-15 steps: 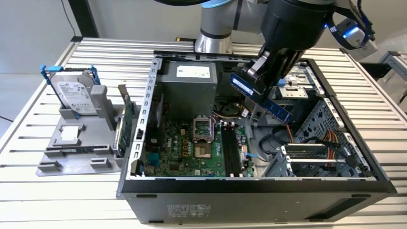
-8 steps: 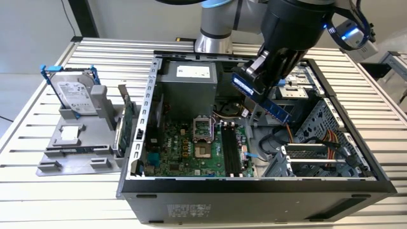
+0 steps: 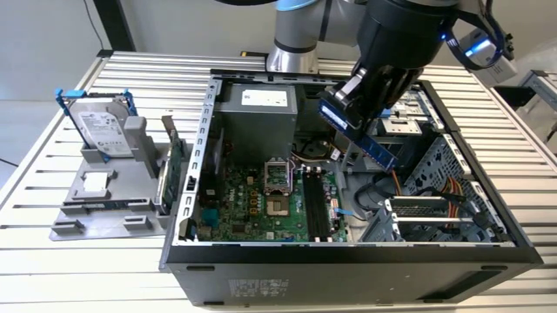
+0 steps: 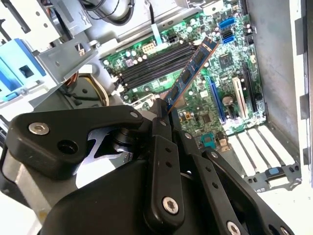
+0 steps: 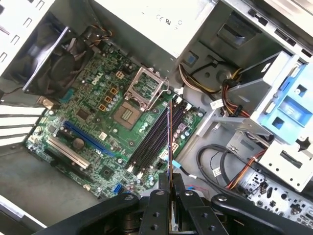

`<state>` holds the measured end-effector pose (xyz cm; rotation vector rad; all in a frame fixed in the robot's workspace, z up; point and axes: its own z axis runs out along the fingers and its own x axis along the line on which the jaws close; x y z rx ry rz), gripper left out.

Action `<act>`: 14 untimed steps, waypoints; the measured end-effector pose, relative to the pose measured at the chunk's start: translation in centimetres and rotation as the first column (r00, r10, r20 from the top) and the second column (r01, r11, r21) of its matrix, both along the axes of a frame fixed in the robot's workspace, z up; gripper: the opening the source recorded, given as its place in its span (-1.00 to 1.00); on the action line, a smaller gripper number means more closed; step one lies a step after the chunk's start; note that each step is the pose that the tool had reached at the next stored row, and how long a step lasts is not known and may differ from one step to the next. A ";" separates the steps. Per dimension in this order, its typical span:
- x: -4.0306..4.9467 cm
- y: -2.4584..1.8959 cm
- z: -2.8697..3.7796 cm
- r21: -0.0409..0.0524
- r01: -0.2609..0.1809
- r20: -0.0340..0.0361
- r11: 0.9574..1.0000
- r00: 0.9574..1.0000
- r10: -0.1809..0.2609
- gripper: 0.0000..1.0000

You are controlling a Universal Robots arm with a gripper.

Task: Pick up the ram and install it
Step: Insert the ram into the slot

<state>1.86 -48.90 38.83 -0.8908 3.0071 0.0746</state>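
Exterior view: open PC case (image 3: 205, 130) lay on its side on the slatted bench (image 3: 52, 261), arm hanging over it from 12 o'clock. Jaws were clamped on the middle of the ram (image 3: 374, 147). The stick was tilted, low end pointing to abt 5 o'clock, in the air over the case interior and clear of the mobo (image 3: 252, 202). Black memory slots (image 3: 315, 208) sat at abt 7 o'clock from the ram's low tip, well apart from it. CPU socket (image 3: 276, 179) was just beside the slots, PSU (image 3: 257, 107) at 12 o'clock of the socket. At 9 o'clock of the case a grey holder (image 3: 96, 195) carried an upright hard drive (image 3: 103, 130). A green card (image 3: 174, 163) stood on edge betw. holder and case wall.

Second wrist view: jaws pinched shut on the middle of the ram (image 4: 190, 73), chips facing the cam. The stick ran out over the mobo (image 4: 230, 98), its far end overlapping the slots (image 4: 156, 61) but crossing them at an angle, not lined up. Blue drive bracket (image 4: 17, 68) sat off by the metal cage.

First wrist view: ram (image 5: 169, 142) seen edge-on, a thin line running out from the closed jaws. It lay over the slots (image 5: 154, 137), at a slant to them. Socket (image 5: 128, 113) was next to the slots, fan (image 5: 46, 54) beyond it at the case wall. Height above the slots: can't tell here.
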 end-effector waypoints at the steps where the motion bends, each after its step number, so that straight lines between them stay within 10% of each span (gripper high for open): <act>1: 0.00 0.00 0.00 0.000 0.006 0.000 1.000 1.000 -0.006 -1.00; 14: 0.00 0.00 0.00 -0.002 0.088 0.000 0.996 0.996 -0.088 -1.00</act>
